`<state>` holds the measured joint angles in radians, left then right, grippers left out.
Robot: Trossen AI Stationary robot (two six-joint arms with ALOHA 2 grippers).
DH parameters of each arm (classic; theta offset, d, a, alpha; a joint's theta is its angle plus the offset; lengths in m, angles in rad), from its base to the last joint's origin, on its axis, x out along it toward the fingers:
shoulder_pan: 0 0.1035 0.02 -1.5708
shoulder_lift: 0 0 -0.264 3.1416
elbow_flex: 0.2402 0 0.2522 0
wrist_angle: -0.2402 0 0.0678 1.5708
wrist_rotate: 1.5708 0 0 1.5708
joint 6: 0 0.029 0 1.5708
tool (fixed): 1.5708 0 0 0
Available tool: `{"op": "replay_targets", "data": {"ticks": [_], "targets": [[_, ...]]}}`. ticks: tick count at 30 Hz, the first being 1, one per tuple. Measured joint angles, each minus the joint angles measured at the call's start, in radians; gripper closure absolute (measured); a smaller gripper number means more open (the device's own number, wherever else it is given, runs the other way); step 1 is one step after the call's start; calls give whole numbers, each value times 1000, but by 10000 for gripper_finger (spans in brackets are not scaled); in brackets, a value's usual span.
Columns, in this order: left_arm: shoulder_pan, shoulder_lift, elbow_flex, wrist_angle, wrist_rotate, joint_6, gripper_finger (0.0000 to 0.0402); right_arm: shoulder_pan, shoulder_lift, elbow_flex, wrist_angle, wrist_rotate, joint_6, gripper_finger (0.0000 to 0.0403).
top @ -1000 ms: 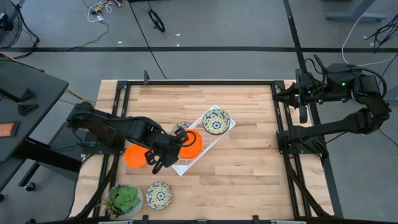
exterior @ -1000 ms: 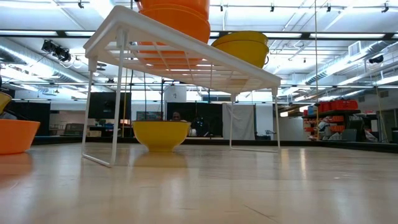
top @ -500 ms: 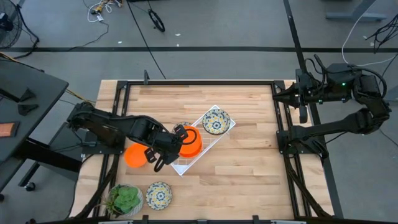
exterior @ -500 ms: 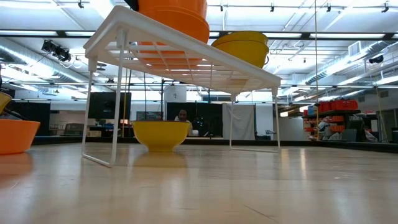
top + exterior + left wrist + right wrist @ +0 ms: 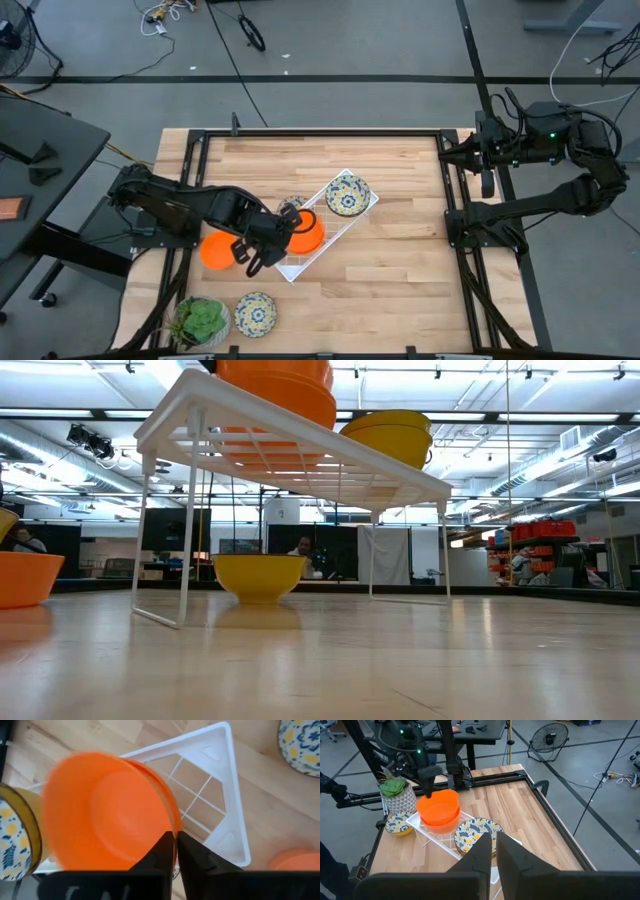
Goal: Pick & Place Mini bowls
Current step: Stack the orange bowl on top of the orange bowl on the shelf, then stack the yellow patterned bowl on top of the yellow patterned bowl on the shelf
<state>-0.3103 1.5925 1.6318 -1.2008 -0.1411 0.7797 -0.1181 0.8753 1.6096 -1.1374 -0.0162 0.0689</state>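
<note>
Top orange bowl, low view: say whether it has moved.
Yes, slightly: the top orange bowl has edged left against the rack.

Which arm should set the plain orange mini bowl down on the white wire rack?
Left: its gripper is pinching the orange bowl's rim above the white wire rack. The right arm sits off the table's edge.

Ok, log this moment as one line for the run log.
left gripper: shut on orange bowl rim | bowl over white wire rack | floral bowl on rack | right gripper: parked off table edge
</note>
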Motion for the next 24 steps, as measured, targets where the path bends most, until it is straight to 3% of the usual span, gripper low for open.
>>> {"op": "replay_targets", "data": {"ticks": [12,24], "targets": [[0,0,0,0,7,2,295,0,0,0,0,0,0,371],[0,-43,0,-14,-30,-23,286,0,0,0,0,0,0,371]]}}
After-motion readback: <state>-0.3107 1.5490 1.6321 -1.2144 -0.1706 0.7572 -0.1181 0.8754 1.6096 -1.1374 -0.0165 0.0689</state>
